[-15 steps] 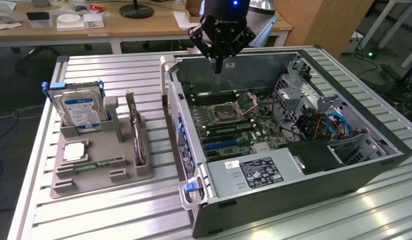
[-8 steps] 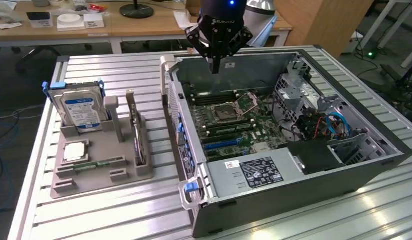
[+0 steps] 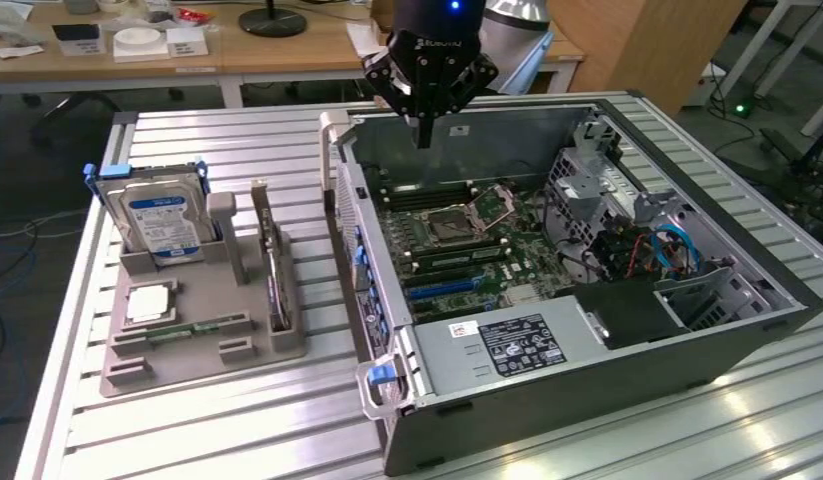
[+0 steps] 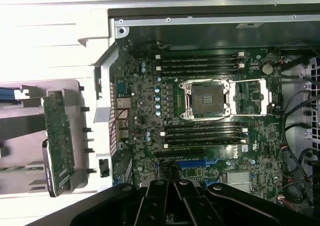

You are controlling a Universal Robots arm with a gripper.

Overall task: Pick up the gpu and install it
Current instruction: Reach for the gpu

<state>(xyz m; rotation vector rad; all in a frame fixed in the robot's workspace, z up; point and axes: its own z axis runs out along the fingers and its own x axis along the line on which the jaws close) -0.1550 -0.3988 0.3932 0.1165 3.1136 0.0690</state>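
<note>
1. Gripper [image 3: 425, 132] is shut with nothing in it. It hangs over the motherboard of the open case [image 3: 585, 400].
2. Gpu [image 3: 268, 262] stands on edge in the grey holder [image 3: 171, 365] on the counter [image 3: 224, 430], just outside the case on the exterior view's left.
3. Gpu's long axis runs alongside the case's side wall. Gripper and gpu are well apart.

Bright ovhd light w/ blown-out glare

Place: robotics lab | Seen: slatted metal workbench [image 3: 198, 420] lower left; opened computer tower [image 3: 585, 400] right of centre; cluttered wooden desks [image 3: 251, 55] upper left.
</note>
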